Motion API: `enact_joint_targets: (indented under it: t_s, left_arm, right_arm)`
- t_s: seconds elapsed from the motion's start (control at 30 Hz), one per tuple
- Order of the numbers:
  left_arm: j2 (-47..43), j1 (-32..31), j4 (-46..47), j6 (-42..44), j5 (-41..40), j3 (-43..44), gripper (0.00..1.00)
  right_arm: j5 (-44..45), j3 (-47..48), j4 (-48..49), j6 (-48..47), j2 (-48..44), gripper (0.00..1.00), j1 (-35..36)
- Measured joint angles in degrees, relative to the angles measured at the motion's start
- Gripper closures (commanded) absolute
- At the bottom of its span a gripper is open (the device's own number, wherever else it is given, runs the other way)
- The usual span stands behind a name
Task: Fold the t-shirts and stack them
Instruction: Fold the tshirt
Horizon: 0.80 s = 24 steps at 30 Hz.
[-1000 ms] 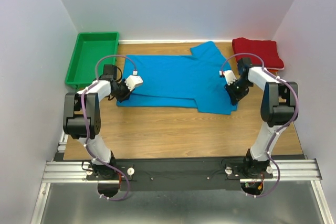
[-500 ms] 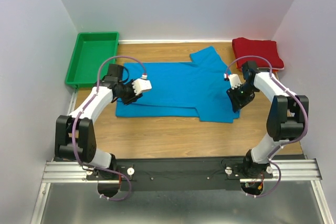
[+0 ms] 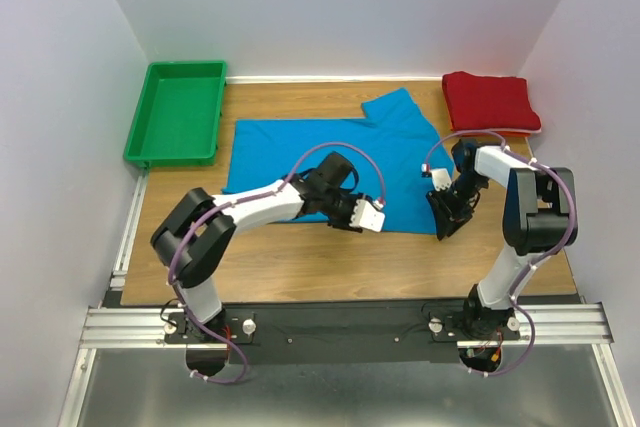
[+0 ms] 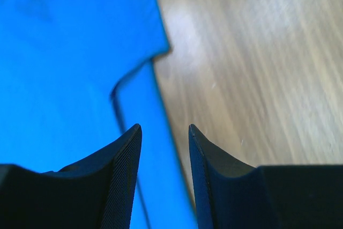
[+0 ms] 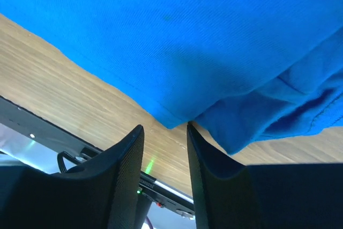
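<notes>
You're seeing blue t-shirt (image 3: pixel 270 152) lying spread across middle of bench (image 3: pixel 300 267), one sleeve reaching toward far edge. Red t-shirt (image 3: pixel 492 102) sitting folded at far right corner. Left tool (image 3: pixel 368 217) now released, fingers parted over blue shirt's near hem. Right tool (image 3: pixel 443 219) released too, tips sitting at its near right corner.

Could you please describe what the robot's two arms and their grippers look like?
The left arm and right arm have white links with black joint housings. A thin purple cable loops along each. The left gripper and right gripper each have two black, tapering fingers with finely textured inner faces.
</notes>
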Motion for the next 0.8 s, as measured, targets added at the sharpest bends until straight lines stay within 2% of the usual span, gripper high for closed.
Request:
enact_joint_targets:
  t_s: [0.33, 0.53, 0.7, 0.8]
  left_arm:
    - [7.6, -6.1, 7.4, 4.3, -2.4, 1.8, 0.51]
    - [10.8, -7.9, 10.1, 7.2, -5.1, 1.8, 0.51]
    - [11.4, -9.1, 12.0, 9.1, -6.6, 1.9, 0.55]
    - [12.0, -9.9, 13.3, 10.2, -7.3, 1.9, 0.62]
  right_arm:
    - [-0.6, 0.2, 0.0, 2.1, 1.1, 0.69, -0.1]
    - [-1.2, 0.2, 0.2, 2.5, 1.3, 0.72, -0.1]
    - [-2.0, 0.2, 0.7, 2.8, 1.4, 0.83, -0.1]
    - [-2.6, 0.2, 1.0, 3.0, 1.6, 0.92, -0.1]
